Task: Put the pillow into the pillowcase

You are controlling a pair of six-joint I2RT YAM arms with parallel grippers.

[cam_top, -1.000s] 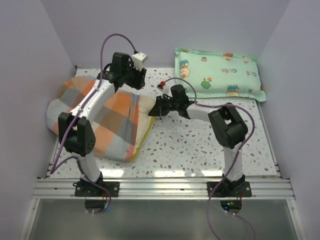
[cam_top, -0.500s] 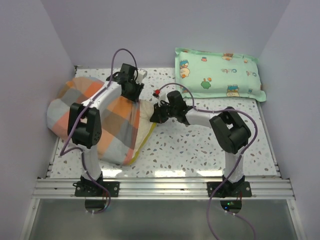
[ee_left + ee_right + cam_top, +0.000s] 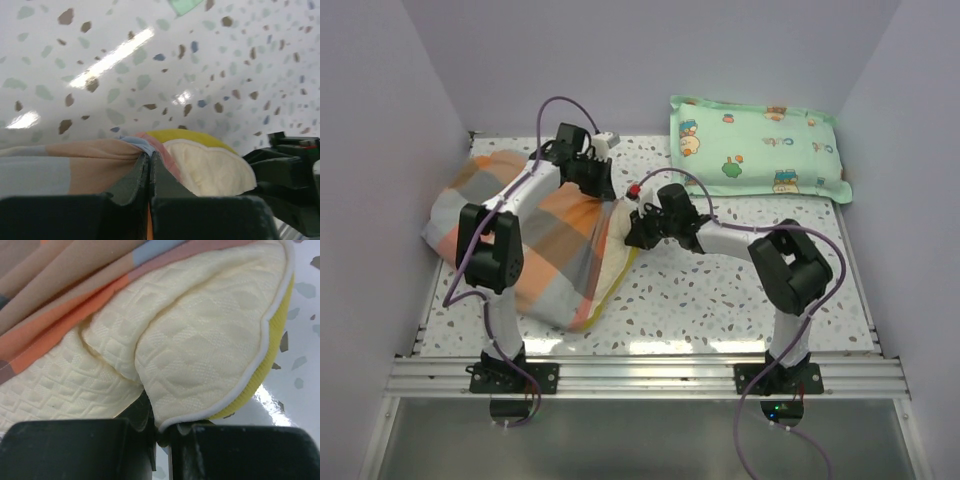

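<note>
The left gripper [image 3: 150, 159] has its jaws squeezed tight together. A bunched-up bit of the pillowcase [image 3: 70, 162] is pinched right between their tips. The rest of the checked cloth spreads away to one side of these jaws. Just on the other side of them, the pillow [image 3: 200, 340] peeks out, cream with a yellow edge.

The right gripper [image 3: 161, 432] also has its jaws clamped together, and they bite on the white-trimmed edge of the pillow. The bumpy cream pillow puffs up right in front of these jaws. A little farther from them, the orange, pink and blue cloth of the pillowcase lies over the pillow. The pillow's yellow side touches the speckled table [image 3: 720, 290] just beside the jaws.

From above, the two grippers are near each other at the open end of the pillowcase. Most of the pillow is tucked inside, and a long strip sticks out all along the open end. The big soft pillowcase stretches away behind the left jaws. A mint-green pillow [image 3: 755, 148] with cartoon prints lies well apart from both pairs of jaws, by the far wall.
</note>
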